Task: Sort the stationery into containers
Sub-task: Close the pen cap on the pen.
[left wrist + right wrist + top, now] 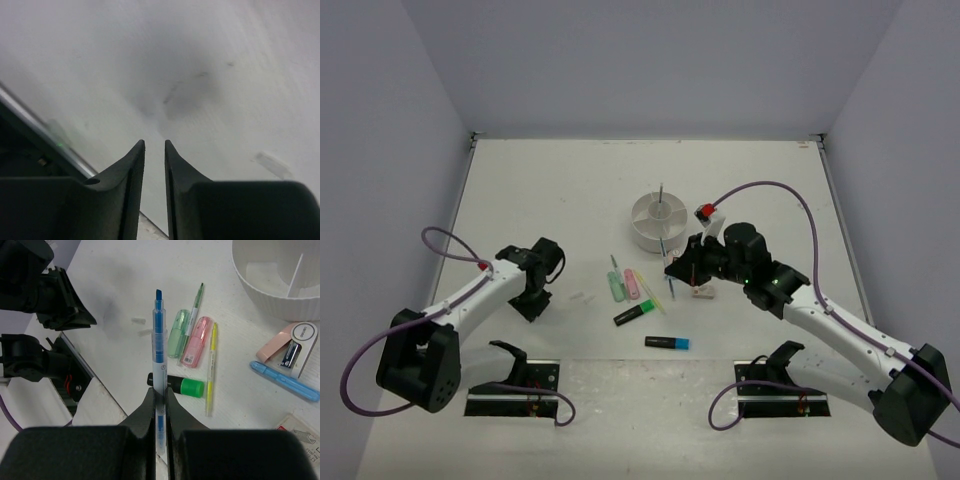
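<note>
My right gripper point(160, 392) is shut on a thin blue pen point(159, 350), which it holds above the table point(540, 200) with the tip pointing away from the wrist. In the top view that gripper point(672, 268) hangs just in front of the round white organiser point(658, 222), where one pen point(660, 195) stands. Below lie a green highlighter point(186, 386), a mint marker point(176, 333), a pink marker point(196, 341), a yellow pen point(211, 370) and a blue marker point(285, 381). A blue highlighter point(667, 342) lies nearer the bases. My left gripper point(154, 144) is narrowly open and holds nothing.
A pink and white stapler point(290, 348) lies beside the organiser's wall point(270, 295), and a pale boxed eraser point(300, 432) shows at the right edge. A small clear scrap point(582, 297) lies near my left gripper point(533, 305). Black base plates point(515, 400) line the near edge.
</note>
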